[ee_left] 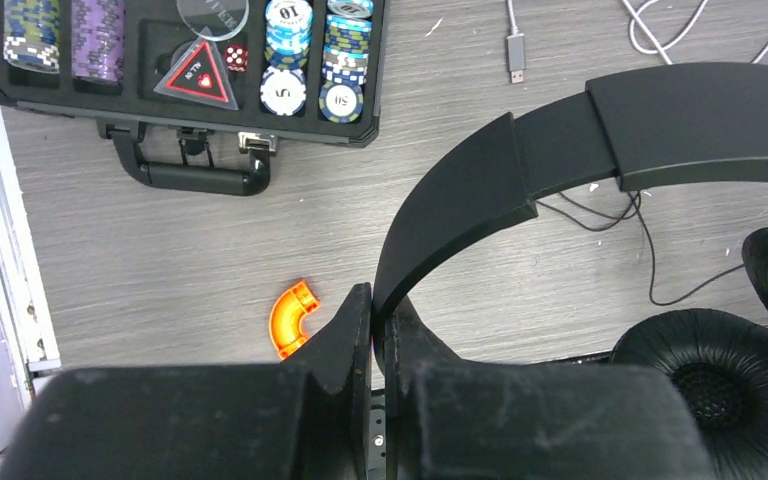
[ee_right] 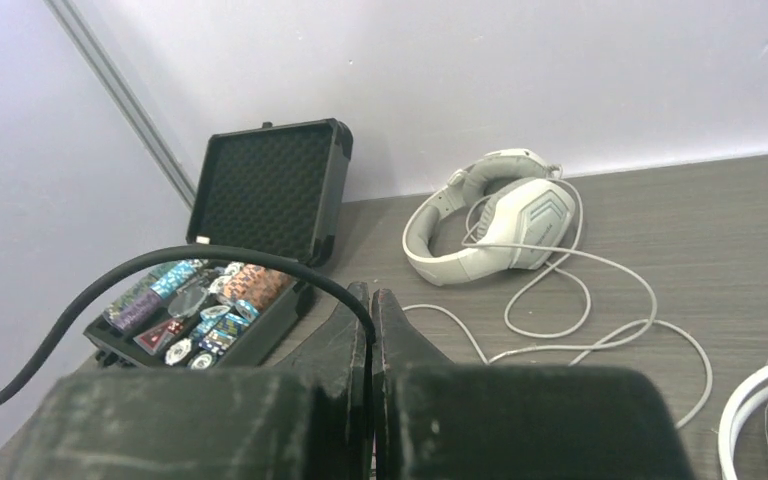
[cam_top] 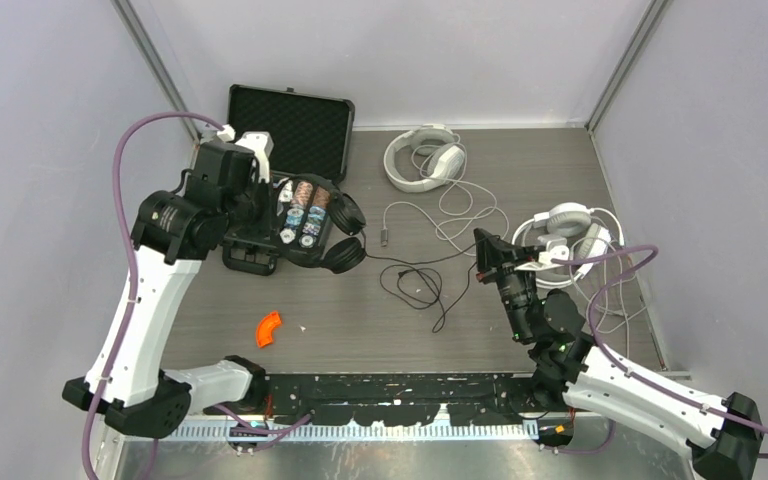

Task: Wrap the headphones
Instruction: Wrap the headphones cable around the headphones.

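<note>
1. As seen from above, the black headphones (cam_top: 345,240) sit at the chip case's (cam_top: 290,130) 3 o'clock; one white headset (cam_top: 425,158) lies at the table's (cam_top: 360,330) 12 o'clock, a second white headset (cam_top: 565,232) at 3.
2. Left wrist: left gripper (ee_left: 373,305) jaws clamp the black headphones' band.
3. Right wrist: right gripper (ee_right: 369,300) jaws pressed together, seemingly on the thin black cord (ee_right: 160,262).

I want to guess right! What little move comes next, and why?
Probably the right end effector should carry the black cord toward the black headphones for a first loop: it pinches the cord, and the left end effector grips the headband.
</note>
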`<state>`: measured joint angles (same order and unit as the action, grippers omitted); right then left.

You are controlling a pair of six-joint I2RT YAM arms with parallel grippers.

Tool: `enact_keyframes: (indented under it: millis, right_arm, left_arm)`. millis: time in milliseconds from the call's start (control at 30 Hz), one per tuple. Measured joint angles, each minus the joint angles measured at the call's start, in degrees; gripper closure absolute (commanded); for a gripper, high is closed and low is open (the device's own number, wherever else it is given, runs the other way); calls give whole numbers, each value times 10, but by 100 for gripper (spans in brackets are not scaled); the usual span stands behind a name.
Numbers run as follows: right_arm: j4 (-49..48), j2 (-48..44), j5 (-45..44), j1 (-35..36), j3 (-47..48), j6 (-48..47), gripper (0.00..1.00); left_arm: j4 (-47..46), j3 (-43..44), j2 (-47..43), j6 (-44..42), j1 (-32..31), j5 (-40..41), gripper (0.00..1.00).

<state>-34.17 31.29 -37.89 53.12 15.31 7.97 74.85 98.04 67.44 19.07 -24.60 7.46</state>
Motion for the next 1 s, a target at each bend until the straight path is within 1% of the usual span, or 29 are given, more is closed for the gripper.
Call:
enact_keyframes:
  millis: [100,167,333,467,733,867,1000]
  right_arm:
    - [10,0,6,0,11,-5,100]
    - [14,12,7,0,12,-7,100]
    - [17,86,10,-11,12,-6,100]
    - [17,159,38,-28,19,1,100]
    - [-5,274,122,-34,101,16,100]
    - [-16,316,146,-35,138,17,100]
    - [-19,349,168,-35,167,18,100]
  left_arm:
    - [0,-5,7,0,0,1,100]
    - [-7,-7,7,-1,2,-26,100]
    - [-30,-9,1,0,3,-130,100]
    - [-59,-15,-17,1,3,-220,100]
    - [-121,-63,-49,4,3,-392,100]
    - [-138,-93,-48,4,3,-450,100]
    - [-153,-116,-48,4,3,-480,100]
